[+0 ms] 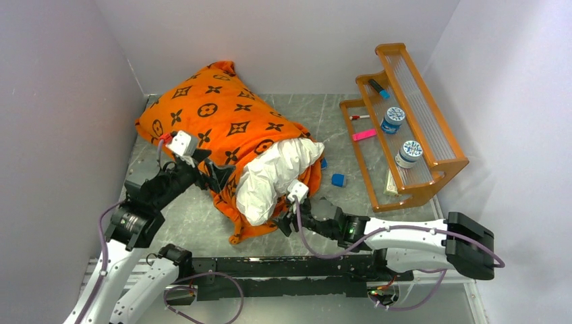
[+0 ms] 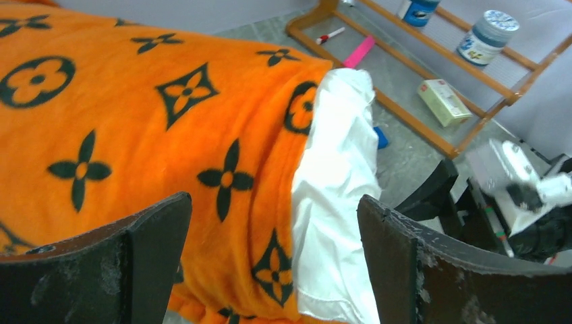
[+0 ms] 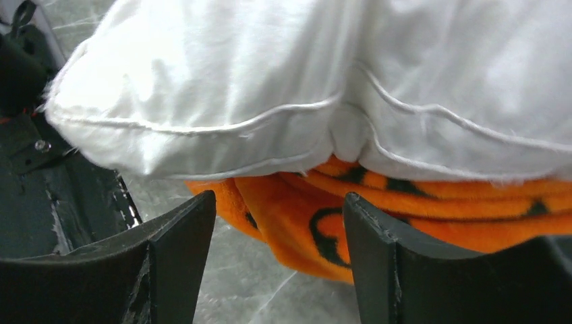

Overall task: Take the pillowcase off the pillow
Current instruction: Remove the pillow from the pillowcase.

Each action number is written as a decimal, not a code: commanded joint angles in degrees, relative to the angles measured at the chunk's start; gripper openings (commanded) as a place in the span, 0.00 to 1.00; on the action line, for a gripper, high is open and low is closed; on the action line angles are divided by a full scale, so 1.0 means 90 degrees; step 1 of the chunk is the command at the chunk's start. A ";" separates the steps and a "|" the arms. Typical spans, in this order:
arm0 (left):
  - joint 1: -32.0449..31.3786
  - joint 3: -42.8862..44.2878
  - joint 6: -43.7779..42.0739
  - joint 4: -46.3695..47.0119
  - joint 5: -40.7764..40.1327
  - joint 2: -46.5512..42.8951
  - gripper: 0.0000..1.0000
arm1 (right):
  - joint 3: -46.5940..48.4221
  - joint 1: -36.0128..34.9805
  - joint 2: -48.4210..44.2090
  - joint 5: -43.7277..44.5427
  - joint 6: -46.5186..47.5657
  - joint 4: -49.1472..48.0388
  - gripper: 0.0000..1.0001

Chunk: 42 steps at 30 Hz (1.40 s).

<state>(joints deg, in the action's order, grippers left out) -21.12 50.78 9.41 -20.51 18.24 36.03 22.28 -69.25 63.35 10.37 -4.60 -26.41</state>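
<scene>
The orange pillowcase with dark brown motifs covers most of the white pillow, whose near end sticks out of the opening. My left gripper is open at the pillowcase's near edge by the opening; the left wrist view shows orange fabric and white pillow between its spread fingers. My right gripper is open just below the pillow's exposed end; the right wrist view shows the pillow above and the pillowcase's ruffled edge between its fingers, untouched.
An orange wooden rack stands at the right with two jars, a marker and a pink item. Small blue blocks lie on the grey table between rack and pillow. White walls enclose left, back and right.
</scene>
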 commanded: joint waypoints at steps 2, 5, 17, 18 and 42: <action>0.0023 -0.0406 -0.0149 -0.0528 -0.0693 -0.0538 0.97 | 0.1060 -0.0002 -0.0131 0.0828 -0.1967 0.2613 0.74; 0.0023 -0.0724 0.0124 -0.0431 -0.0867 -0.0784 0.96 | 0.1701 -0.0002 0.0065 0.0715 -0.2555 0.3576 0.88; 0.0023 -0.1759 0.0669 -0.0077 -0.1365 -0.1361 0.97 | 0.1707 -0.0007 -0.0274 0.0540 -0.3353 0.3089 1.00; 0.0023 -0.1806 0.0674 -0.0083 -0.1332 -0.1359 0.97 | 0.1630 -0.0005 -0.0424 0.0640 -0.3411 0.2888 1.00; 0.0089 -0.2086 0.0297 0.0236 -0.0263 -0.0781 0.97 | 0.0534 0.0063 -0.0464 0.1481 -0.4714 -0.0120 1.00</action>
<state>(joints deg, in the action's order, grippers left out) -20.80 32.08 13.30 -21.34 12.05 28.77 27.53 -69.01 57.25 24.12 -42.61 -19.31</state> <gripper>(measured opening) 0.965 0.997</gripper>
